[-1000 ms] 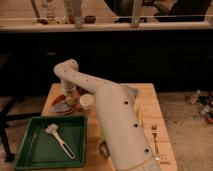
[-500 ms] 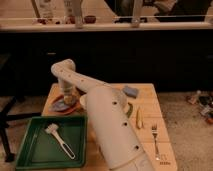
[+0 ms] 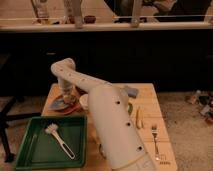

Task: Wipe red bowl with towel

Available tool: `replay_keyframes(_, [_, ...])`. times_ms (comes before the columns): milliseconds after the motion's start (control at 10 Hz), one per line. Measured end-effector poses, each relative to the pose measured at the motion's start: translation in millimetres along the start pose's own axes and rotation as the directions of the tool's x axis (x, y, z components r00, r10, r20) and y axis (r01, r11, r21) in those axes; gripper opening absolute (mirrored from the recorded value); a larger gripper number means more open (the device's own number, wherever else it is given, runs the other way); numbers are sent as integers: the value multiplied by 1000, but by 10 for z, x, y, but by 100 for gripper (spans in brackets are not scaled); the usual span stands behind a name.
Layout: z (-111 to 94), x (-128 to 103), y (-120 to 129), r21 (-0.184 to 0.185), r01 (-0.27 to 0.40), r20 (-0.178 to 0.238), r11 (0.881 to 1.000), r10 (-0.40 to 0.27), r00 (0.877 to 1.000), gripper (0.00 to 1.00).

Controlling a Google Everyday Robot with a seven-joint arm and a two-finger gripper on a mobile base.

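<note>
The red bowl (image 3: 71,107) sits on the wooden table (image 3: 145,102) at its far left. A grey towel (image 3: 57,104) lies in it, draping over its left rim. My gripper (image 3: 68,96) points straight down from the bent white arm (image 3: 107,120) and sits on the bowl, at the towel's right edge. The arm hides part of the bowl's back.
A green tray (image 3: 30,150) holding a white brush (image 3: 59,139) stands at the front left. A blue sponge (image 3: 131,91), a yellow utensil (image 3: 139,118) and a fork (image 3: 155,141) lie to the right of the arm. A dark counter runs behind the table.
The arm's elbow has shifted slightly left and the forearm now covers more of the table's middle. The gripper stays over the red bowl.
</note>
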Motion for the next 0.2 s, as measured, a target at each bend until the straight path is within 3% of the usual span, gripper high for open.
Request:
replay_keyframes(100, [2,0,1,0,0,0,1000,0,1000,16])
replay_keyframes(200, [2,3,2,-1,0,0,1000,0,1000,31])
